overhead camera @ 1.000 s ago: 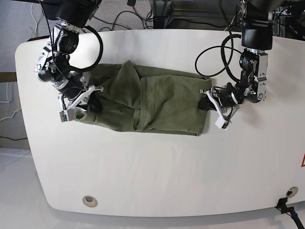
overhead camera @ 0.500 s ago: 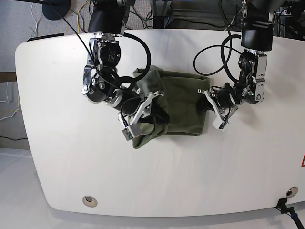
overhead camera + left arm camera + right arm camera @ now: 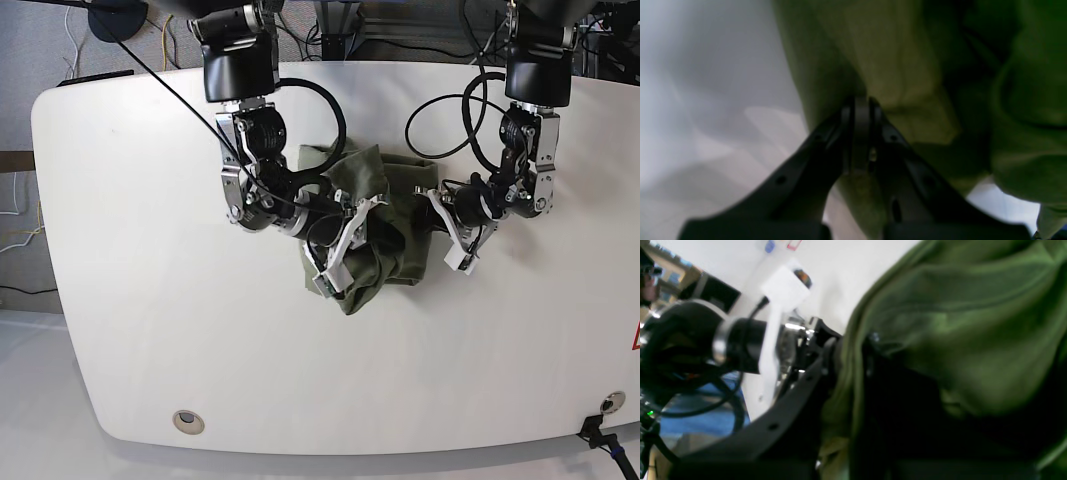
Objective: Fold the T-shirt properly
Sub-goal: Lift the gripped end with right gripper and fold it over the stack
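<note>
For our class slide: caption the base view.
Right gripper carries the olive T-shirt across toward the left gripper pinning its edge.

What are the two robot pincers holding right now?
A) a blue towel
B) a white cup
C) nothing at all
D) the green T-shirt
D. Both the left pincer and the right pincer are closed on the olive-green T-shirt, which lies bunched between them on the white table; the left wrist view shows the pincer pinching the cloth.
</note>
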Controlling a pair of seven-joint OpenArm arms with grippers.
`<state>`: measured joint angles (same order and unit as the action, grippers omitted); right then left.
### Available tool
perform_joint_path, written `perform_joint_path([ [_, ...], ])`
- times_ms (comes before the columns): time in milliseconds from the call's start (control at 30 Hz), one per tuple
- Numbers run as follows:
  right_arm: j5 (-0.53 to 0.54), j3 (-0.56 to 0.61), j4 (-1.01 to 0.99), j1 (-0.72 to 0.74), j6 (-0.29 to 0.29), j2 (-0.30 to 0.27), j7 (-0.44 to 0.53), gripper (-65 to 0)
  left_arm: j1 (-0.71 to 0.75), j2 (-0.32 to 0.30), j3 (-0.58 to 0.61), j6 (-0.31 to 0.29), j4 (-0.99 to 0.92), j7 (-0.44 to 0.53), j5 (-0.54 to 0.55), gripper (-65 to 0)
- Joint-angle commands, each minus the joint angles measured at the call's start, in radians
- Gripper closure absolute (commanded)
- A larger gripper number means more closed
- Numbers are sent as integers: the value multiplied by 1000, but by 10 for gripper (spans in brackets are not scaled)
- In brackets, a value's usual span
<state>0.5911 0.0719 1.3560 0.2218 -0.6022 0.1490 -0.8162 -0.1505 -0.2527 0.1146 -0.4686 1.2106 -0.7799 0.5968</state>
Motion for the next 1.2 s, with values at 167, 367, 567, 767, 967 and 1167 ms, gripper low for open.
perform_joint_path([
  [167,31,1,-82,130,-11,8,108,-489,-11,-7,4,12,-1,-63,-50,0],
  [367,28,1,-31,143,3,8,79,-512,-34,-7,1,12,47,-66,-47,0],
  [567,26,3,102,78,110,-114,44,-512,-42,-40,0,12,166,-86,-47,0],
  [767,26,3,241,-48,156,-205,-38,-512,-73,-81,-71,12,259,-118,-47,0],
  [967,25,3,268,-147,156,-165,-36,-512,-73,-110,-99,12,274,-112,-48,0],
  [1167,23,61,264,-155,158,-128,-35,-510,-67,-112,-100,12,269,-112,-50,0],
])
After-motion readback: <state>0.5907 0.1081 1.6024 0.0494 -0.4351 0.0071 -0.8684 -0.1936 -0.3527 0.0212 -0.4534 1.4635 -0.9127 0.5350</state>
